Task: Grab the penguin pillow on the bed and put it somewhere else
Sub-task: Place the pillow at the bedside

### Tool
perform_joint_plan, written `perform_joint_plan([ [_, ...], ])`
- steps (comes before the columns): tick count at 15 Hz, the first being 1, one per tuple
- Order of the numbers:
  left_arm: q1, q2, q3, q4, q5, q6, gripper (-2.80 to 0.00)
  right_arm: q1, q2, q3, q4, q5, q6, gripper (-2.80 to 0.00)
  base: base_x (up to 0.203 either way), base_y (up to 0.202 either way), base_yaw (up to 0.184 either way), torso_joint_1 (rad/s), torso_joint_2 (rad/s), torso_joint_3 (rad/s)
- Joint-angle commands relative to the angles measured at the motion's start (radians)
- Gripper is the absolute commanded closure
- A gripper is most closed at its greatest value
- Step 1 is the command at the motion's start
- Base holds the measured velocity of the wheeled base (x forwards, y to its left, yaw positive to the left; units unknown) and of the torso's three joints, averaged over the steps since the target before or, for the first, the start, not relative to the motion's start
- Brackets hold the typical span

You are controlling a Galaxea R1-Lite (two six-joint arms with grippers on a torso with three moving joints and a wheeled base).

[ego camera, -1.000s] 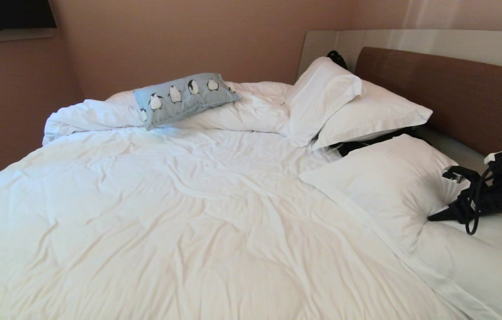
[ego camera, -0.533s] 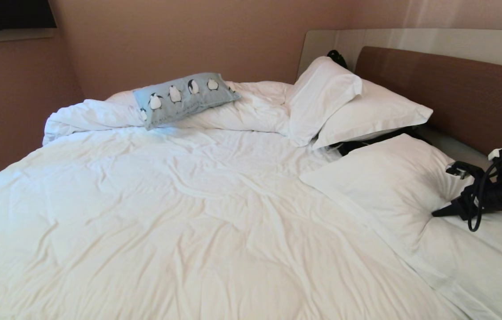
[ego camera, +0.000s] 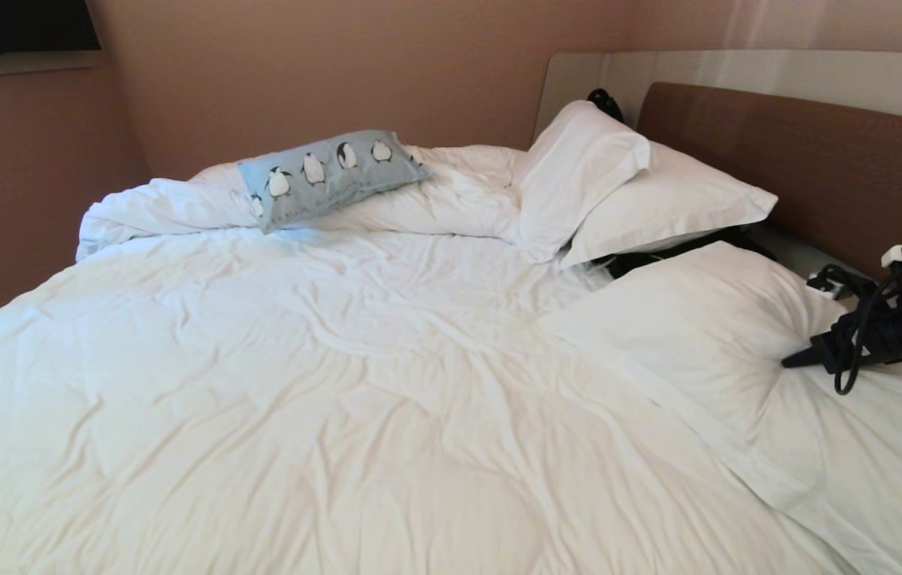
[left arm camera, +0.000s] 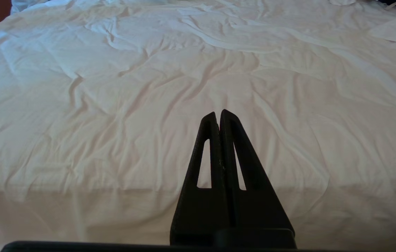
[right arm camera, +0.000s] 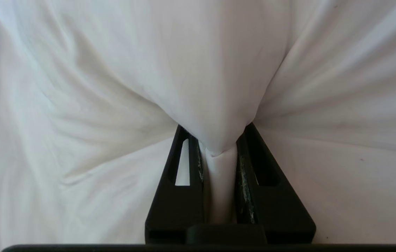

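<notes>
Pinkish-brown walls enclose the corner where the bed (ego camera: 355, 383) stands, its white duvet rumpled and its brown headboard (ego camera: 810, 168) running along the right.

On the far side, the penguin pillow (ego camera: 331, 177) rests tilted on a rolled ridge of duvet, close to the wall, with nothing touching it. Two plain white pillows (ego camera: 619, 192) are stacked against the headboard to its right. Nearer the robot lies a third white pillow (ego camera: 706, 335).

That nearer pillow is what the right gripper (right arm camera: 219, 154) has pinched: a fold of white fabric is bunched tightly between its black fingers (right arm camera: 187, 164), with creases fanning out from the grip. In the head view the gripper (ego camera: 818, 357) sits at the right edge, well apart from the penguin pillow.

The left gripper (left arm camera: 219, 115) hovers over the near edge of the duvet with its fingers pressed together, holding nothing.

Judged against the task, this grasp appears to be on the wrong pillow. Doing the step well would likely mean letting go, reaching across to the far side, and gripping the blue-grey pillow by an edge or corner, deep enough that the soft fabric does not slip.
</notes>
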Motion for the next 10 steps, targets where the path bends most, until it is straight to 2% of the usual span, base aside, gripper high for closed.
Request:
perform_joint_plan([
  [1,0.0,0.0,0.0,0.0,0.0,0.0,0.0,0.01,-0.015,-0.014,-0.002,0.005,0.093,0.0,0.0,0.0,0.0,0.0,0.0,0.0],
  [10,0.0,0.001,0.0,0.0,0.0,0.0,0.0,0.028,-0.039,-0.081,-0.004,0.005,0.307,0.0,0.0,0.0,0.0,0.0,0.0,0.0],
])
